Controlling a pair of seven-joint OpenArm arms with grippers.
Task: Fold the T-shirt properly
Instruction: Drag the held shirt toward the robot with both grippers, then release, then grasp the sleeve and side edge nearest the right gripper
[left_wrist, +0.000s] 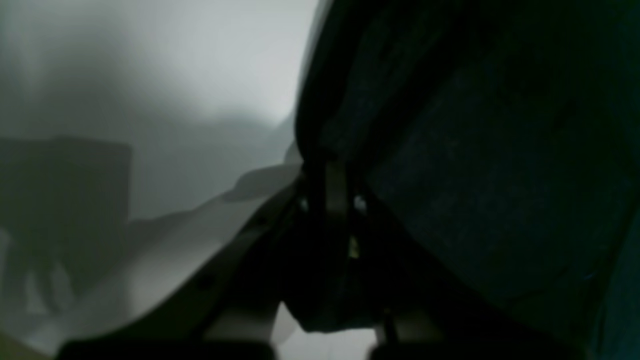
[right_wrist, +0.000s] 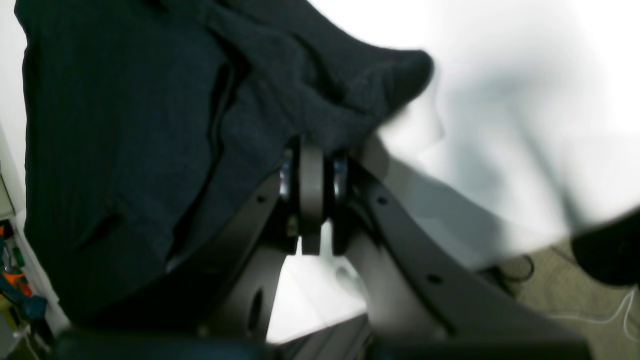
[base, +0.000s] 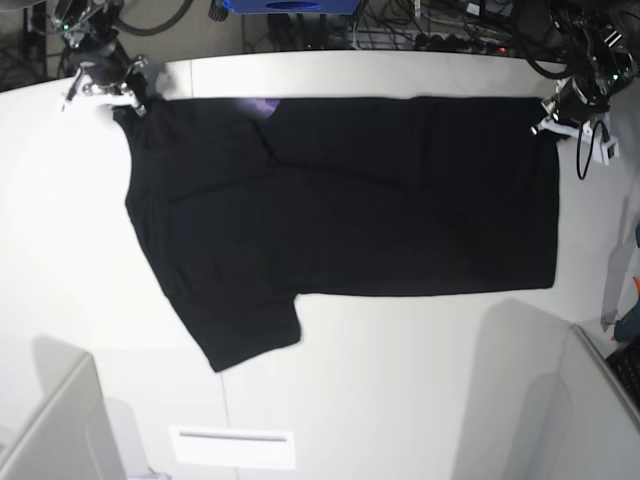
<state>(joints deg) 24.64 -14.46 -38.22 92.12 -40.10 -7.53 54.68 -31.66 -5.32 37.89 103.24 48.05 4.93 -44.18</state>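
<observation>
Base view gives me the T-shirt spread black and mostly flat across the white bench, one sleeve trailing toward 7 o'clock and a sliver of purple print peeking out near 11 o'clock. Cables and gear crowd the far edge at 12 o'clock, and grey panels stand at the near corners; nothing lies over the cloth itself. I can read no writing or labels anywhere.

My right hand sits at the shirt's 10 o'clock corner; from its wrist camera I see the fingers pressed together on a bunched fold of the fabric. My left hand is at the 2 o'clock corner, and its dim wrist view likewise shows it pinched closed on the dark cloth.
</observation>
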